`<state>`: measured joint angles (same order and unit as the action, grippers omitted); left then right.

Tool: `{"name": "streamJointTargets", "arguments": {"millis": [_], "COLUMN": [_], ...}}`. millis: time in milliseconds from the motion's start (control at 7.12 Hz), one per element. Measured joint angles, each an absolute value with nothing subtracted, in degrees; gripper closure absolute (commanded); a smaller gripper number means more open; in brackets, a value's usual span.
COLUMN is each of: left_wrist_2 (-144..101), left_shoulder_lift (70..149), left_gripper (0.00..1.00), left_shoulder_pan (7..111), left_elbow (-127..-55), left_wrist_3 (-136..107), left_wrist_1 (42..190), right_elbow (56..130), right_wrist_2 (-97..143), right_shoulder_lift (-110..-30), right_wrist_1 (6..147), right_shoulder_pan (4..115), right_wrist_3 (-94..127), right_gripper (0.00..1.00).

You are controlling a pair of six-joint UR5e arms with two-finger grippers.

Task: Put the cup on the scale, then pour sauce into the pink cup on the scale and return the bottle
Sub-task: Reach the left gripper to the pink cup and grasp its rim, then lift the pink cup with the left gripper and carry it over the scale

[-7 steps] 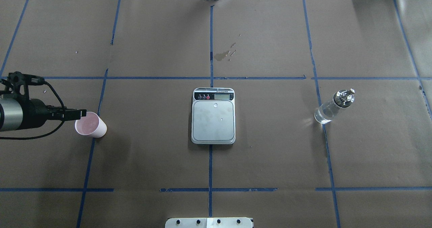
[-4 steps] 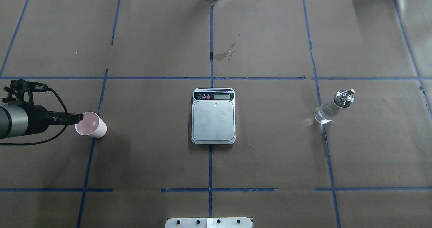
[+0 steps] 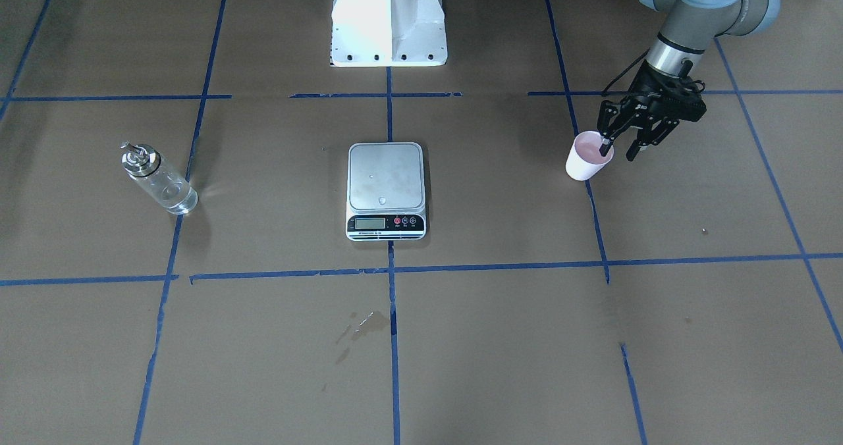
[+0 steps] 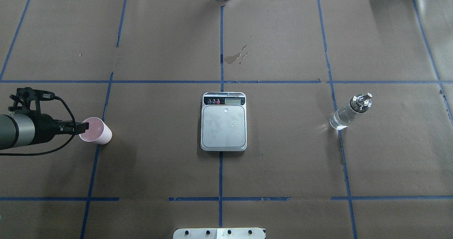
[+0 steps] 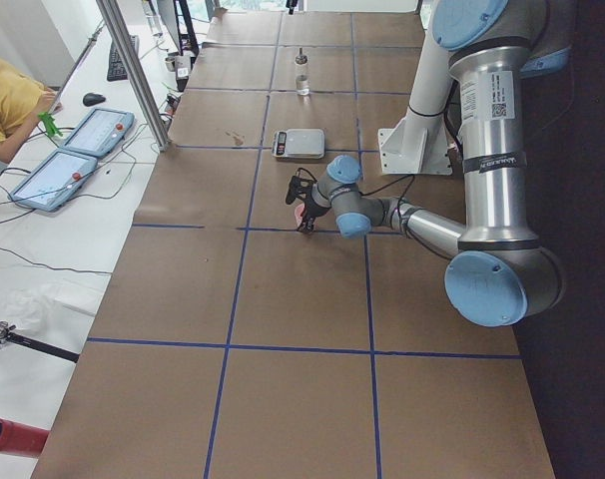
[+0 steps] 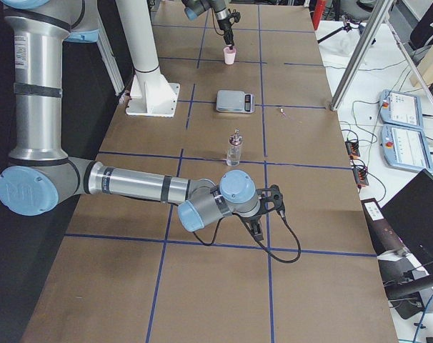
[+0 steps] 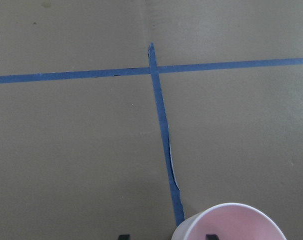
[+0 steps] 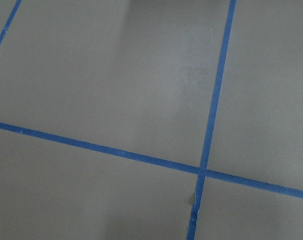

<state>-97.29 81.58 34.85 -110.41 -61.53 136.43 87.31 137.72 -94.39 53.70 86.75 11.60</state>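
Note:
The pink cup (image 4: pixel 96 132) stands upright on the brown paper at the table's left, on the right in the front view (image 3: pixel 586 162). My left gripper (image 3: pixel 617 153) is open and straddles the cup's wall on the side away from the scale. In the left wrist view, one fingertip (image 7: pixel 210 236) is inside the cup (image 7: pixel 231 222) and the other is outside it. The scale (image 4: pixel 223 126) lies empty at the table's centre. The glass bottle (image 4: pixel 348 112) with clear liquid stands at the right. My right gripper (image 6: pixel 258 227) shows only in the exterior right view, low over bare paper; I cannot tell if it is open.
A wet stain (image 4: pixel 235 57) marks the paper beyond the scale. The white robot base (image 3: pixel 388 17) stands at the near middle edge. Blue tape lines grid the paper. An operator (image 5: pixel 8 95) with tablets sits beyond the far edge.
My left gripper has come down and slightly back over the cup's rim, so one finger now reaches inside the cup. The cup, scale and bottle have not moved.

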Motion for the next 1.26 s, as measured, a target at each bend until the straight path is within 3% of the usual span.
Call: {"name": "streamJointTargets", "arguments": {"millis": [140, 843, 1264], "left_wrist_2": [-97.24, -96.03, -94.64], "left_shoulder_lift": [81.67, 82.06, 90.28], "left_gripper": [1.00, 1.00, 1.00], "left_shoulder_pan": [34.65, 34.85, 35.56], "left_elbow": [-110.41, -112.72, -114.14], "left_wrist_3": [-61.52, -60.79, -60.85], "left_wrist_1": [136.42, 135.98, 128.01], "right_elbow": [87.29, 87.30, 87.43], "right_wrist_2": [137.72, 137.72, 137.73], "right_shoulder_lift": [-94.39, -94.75, -94.99], "right_wrist_1": [53.70, 53.70, 53.68], "right_shoulder_pan": [86.75, 86.75, 86.75], "right_wrist_3": [11.60, 11.60, 11.62], "right_gripper": [0.00, 0.00, 0.00]}}
